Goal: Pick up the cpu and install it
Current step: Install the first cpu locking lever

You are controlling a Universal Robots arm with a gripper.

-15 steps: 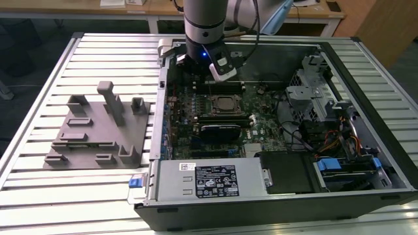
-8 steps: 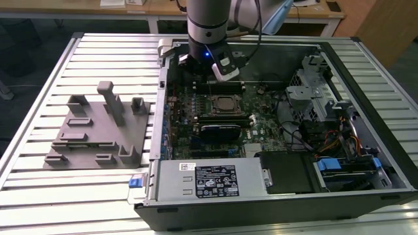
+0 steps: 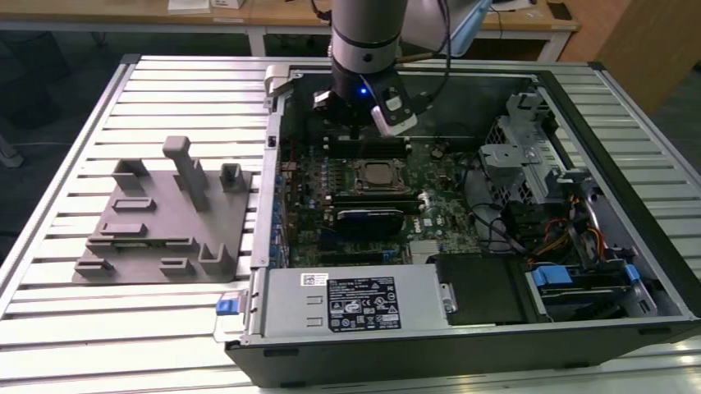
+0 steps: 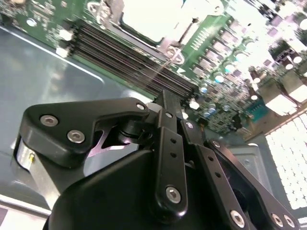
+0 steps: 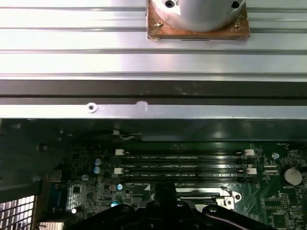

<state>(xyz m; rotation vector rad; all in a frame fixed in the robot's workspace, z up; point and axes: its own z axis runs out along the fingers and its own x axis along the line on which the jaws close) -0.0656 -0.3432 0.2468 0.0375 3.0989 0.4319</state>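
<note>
The cpu lies flat in the black socket frame in the middle of the green motherboard, its silvery top facing up. In the second wrist view the cpu appears pale and bright beyond the memory slots. My gripper hangs a little above the board, over the memory slots on the far side of the socket. The black fingers meet at a narrow tip with nothing between them. A thin wire lever runs from the socket toward the gripper tip.
The open computer case lies on a slatted metal table, with drive cages and cables on the exterior view's right and a power supply in front. A grey fixture block stands on the exterior view's left.
</note>
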